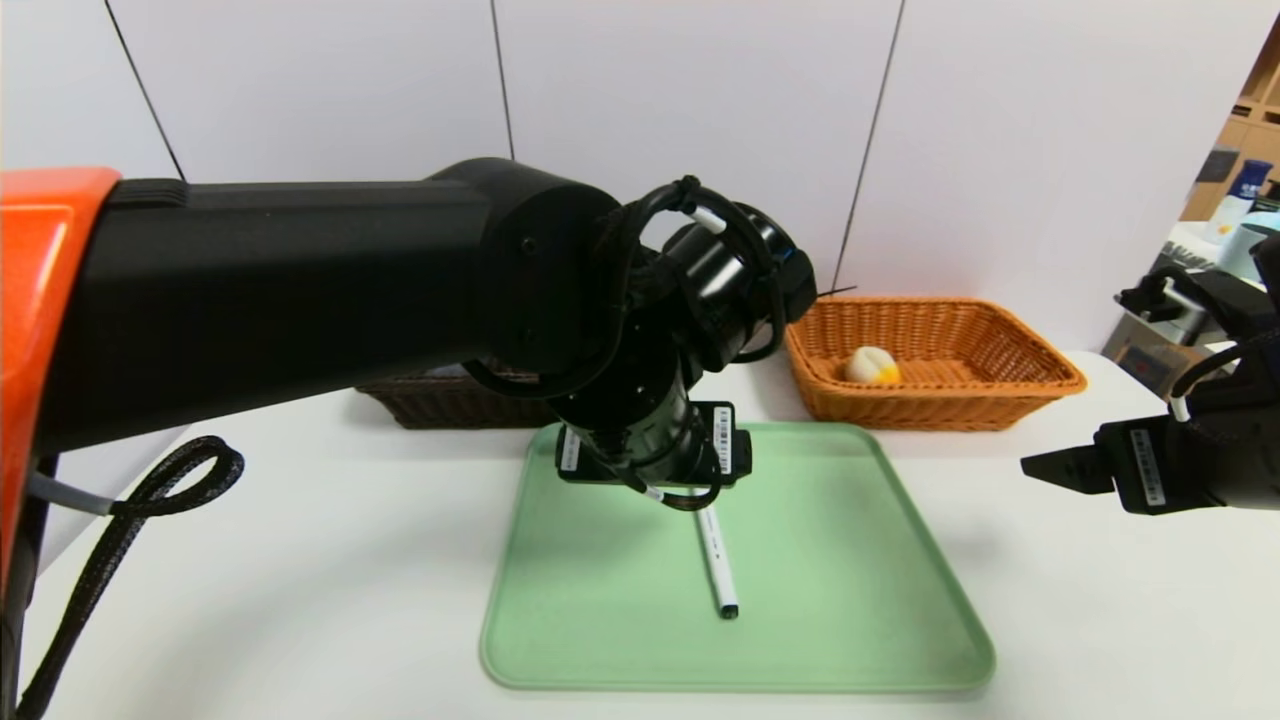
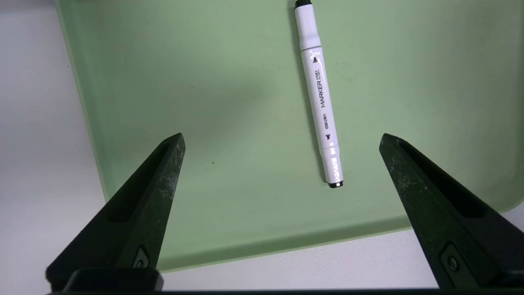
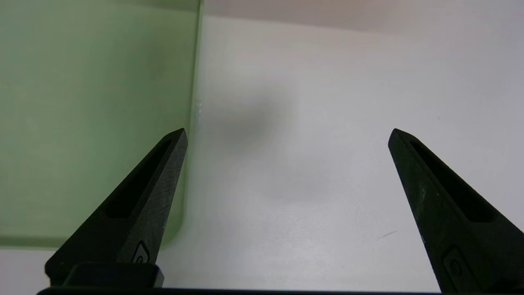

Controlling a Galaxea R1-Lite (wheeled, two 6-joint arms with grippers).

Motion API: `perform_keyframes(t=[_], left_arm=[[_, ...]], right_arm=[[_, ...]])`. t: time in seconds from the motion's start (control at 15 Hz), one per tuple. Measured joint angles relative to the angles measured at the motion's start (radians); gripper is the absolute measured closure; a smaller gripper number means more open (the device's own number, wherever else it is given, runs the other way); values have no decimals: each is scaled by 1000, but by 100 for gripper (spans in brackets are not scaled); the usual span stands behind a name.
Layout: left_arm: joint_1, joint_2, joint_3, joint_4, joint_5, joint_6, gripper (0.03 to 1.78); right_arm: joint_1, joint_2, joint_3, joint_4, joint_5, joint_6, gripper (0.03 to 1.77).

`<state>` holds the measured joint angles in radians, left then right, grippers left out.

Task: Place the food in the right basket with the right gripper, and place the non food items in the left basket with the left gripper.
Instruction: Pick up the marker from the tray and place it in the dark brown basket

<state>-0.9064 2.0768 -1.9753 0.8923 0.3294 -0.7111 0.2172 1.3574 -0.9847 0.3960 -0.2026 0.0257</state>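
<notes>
A white marker (image 1: pixel 718 560) (image 2: pixel 319 94) lies on the green tray (image 1: pixel 850 600) (image 2: pixel 163 82). My left gripper (image 2: pixel 280 137) hovers open over the tray's near part, with the marker's near end just ahead of its jaws and towards one finger, untouched. The orange right basket (image 1: pixel 1000 400) holds a pale yellow-white food piece (image 1: pixel 870 366). The dark brown left basket (image 1: pixel 450 405) is mostly hidden behind my left arm. My right gripper (image 1: pixel 1060 468) (image 3: pixel 287 131) hangs open and empty over the white table, beside the tray's right edge (image 3: pixel 192 123).
The white table (image 1: pixel 300 600) runs around the tray. A black cable (image 1: pixel 150 490) loops at the left. A wall stands close behind the baskets. Shelves and bottles (image 1: pixel 1245 190) are at the far right.
</notes>
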Motion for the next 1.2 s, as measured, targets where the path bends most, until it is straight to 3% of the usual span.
perform_keyframes(t=[0.47, 1.2], left_arm=[[-7, 68, 0, -13, 85, -6, 12], [-24, 137, -3, -72, 90, 4, 12]], right_arm=[[-7, -15, 55, -7, 12, 0, 10], [-18, -15, 72, -7, 26, 0, 10]])
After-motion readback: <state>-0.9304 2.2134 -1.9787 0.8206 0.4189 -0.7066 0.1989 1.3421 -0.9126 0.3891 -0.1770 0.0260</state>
